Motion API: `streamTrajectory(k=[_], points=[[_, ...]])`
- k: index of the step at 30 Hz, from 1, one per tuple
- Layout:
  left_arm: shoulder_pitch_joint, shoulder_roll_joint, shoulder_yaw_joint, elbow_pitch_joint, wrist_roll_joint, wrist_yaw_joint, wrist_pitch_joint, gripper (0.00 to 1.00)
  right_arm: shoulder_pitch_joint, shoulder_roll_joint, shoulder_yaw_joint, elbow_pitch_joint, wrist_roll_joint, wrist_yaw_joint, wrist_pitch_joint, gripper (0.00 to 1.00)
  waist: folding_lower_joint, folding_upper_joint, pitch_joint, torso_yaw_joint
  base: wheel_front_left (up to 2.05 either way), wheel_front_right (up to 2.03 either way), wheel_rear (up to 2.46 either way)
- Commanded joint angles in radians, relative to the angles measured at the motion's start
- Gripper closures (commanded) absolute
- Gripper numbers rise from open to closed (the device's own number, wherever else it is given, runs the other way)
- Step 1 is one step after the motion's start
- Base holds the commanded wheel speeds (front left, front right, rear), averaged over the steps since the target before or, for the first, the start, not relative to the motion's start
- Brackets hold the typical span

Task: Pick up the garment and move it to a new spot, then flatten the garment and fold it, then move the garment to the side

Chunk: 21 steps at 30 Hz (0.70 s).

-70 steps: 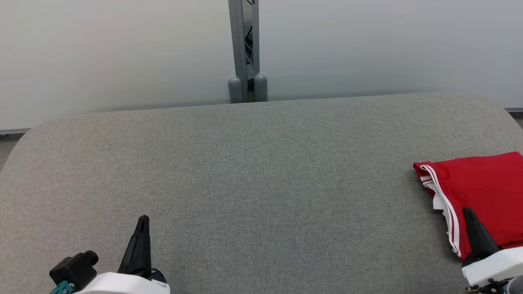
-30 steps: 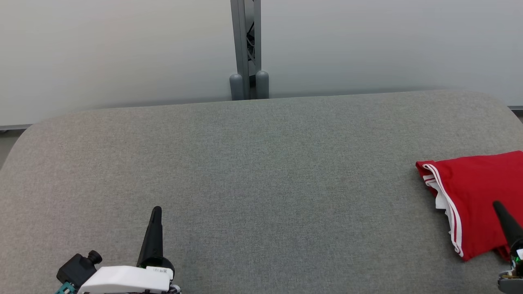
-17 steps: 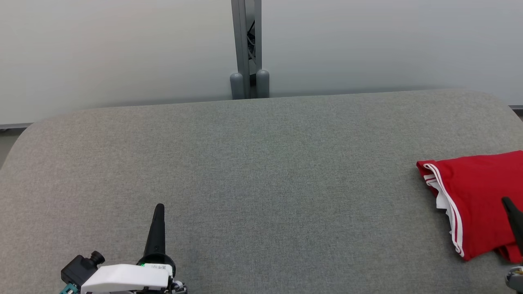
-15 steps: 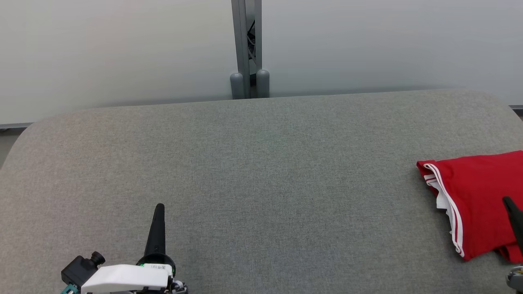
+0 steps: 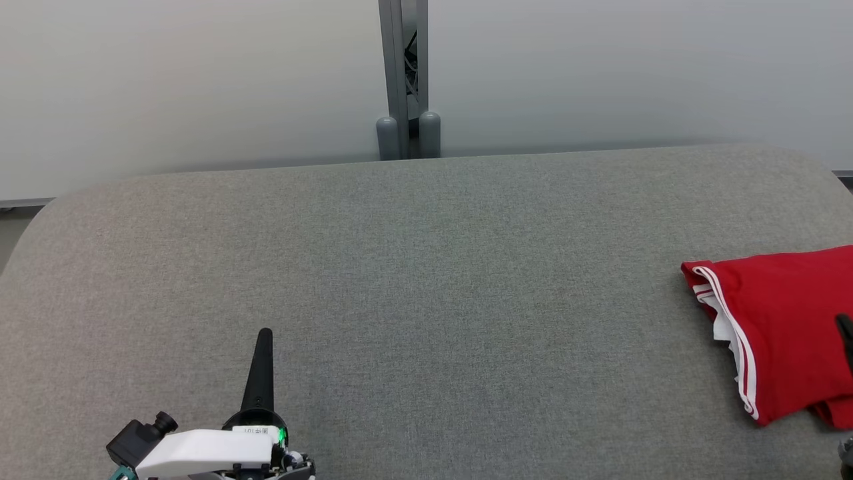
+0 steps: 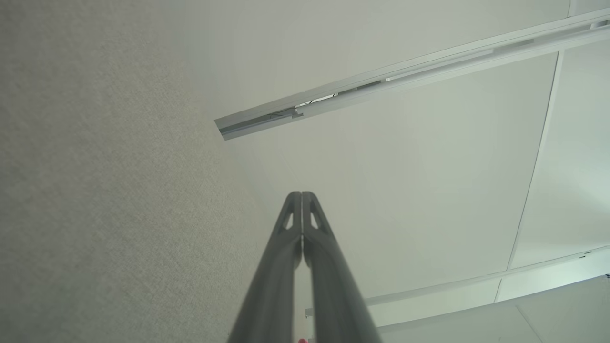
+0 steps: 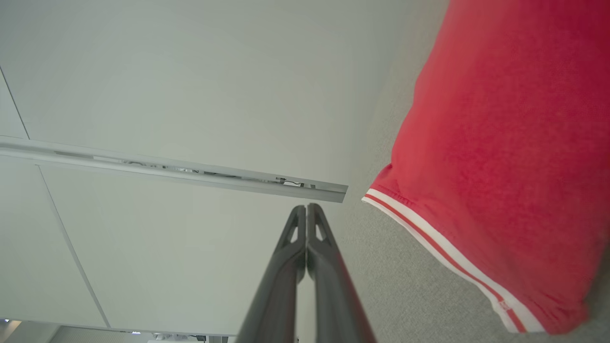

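A folded red garment (image 5: 786, 327) with white trim lies at the right edge of the grey fabric table (image 5: 426, 280); part of it runs out of the picture. The right wrist view shows the garment (image 7: 495, 157) beside my right gripper (image 7: 307, 207), whose fingers are shut on nothing. In the head view one dark tip of the right gripper (image 5: 845, 330) shows over the garment's near part at the right edge. My left gripper (image 5: 264, 333) hovers over bare table at the lower left, far from the garment, and it is shut and empty (image 6: 301, 195).
A grey metal post (image 5: 403, 80) with two round feet stands behind the table's far edge, in front of a pale wall. The table's corners are rounded and its far edge runs across the upper part of the head view.
My right gripper has drawn back toward the lower right corner, off most of the garment. My left gripper has shifted slightly right and forward. The garment has stayed in place.
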Motion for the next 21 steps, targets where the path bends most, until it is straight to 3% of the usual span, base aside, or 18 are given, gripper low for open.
streamTrajectory(k=[1,21], points=[[-0.021,0.000,0.006,-0.001,-0.019,-0.012,-0.003,1.00,-0.016,-0.010,-0.011,0.003,0.026,0.000,0.013,1.00,0.0000,0.0000,0.000,0.000,0.00,0.00,0.00],[-0.030,-0.028,0.007,0.009,-0.145,-0.050,-0.005,1.00,-0.044,-0.016,-0.073,0.039,0.168,0.000,0.084,1.00,0.0000,0.0000,0.006,0.003,0.00,0.00,0.00]])
